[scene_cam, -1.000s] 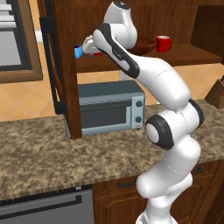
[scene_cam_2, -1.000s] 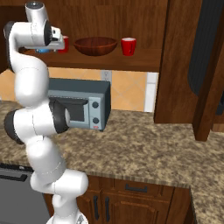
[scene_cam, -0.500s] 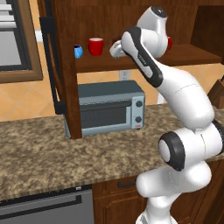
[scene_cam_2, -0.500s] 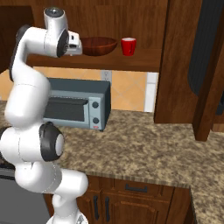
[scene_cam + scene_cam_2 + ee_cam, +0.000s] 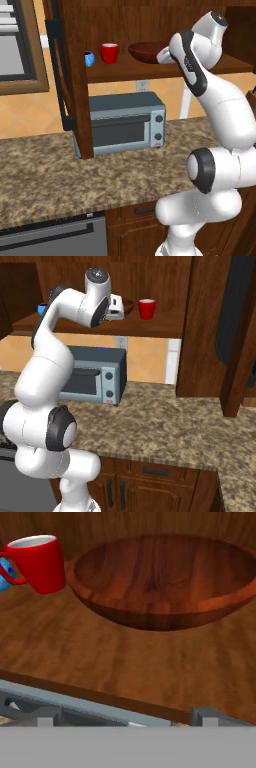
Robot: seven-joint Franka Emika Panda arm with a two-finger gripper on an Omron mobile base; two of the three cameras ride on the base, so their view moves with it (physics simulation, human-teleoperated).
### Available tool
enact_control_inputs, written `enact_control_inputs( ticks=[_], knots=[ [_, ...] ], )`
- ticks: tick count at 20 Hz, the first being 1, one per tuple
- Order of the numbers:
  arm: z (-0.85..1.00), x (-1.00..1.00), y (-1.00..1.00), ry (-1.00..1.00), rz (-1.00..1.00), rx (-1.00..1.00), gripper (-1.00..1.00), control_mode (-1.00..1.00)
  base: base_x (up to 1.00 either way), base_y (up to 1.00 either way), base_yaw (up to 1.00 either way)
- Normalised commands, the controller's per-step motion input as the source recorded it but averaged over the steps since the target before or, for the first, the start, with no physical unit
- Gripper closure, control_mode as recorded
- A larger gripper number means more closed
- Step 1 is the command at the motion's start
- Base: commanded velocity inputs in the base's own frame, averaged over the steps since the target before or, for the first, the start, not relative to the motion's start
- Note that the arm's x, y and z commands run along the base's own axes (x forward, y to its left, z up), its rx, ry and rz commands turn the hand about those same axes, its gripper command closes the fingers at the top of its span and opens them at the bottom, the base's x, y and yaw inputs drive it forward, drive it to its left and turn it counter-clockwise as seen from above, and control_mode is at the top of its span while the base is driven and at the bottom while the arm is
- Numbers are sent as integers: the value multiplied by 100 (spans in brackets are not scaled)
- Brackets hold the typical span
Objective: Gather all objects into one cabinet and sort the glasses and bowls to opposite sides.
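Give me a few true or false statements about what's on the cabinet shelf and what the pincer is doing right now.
1. The wooden bowl sits on the cabinet shelf. True.
2. The pincer grips a red mug. False: it is open and holds nothing, facing the bowl.
3. The blue cup stands next to a red mug. True.
4. The toaster oven stands on the shelf. False: it stands on the counter below.
5. The bowl is upside down. False: it is upright.

red mug [image 5: 40,562] | brown wood-grain bowl [image 5: 165,582] | blue cup [image 5: 89,59]
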Motion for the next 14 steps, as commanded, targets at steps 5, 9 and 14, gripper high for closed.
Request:
enact_control_inputs(
  ticks=[5,9,14],
  knots=[
    [10,23,-99,-2,-14,2,-100,-100,0,0,0],
    [0,13,-86,-7,-8,0,-100,-100,0,0,0],
    [0,0,-77,-11,-7,2,-100,-100,0,0,0]
  ],
)
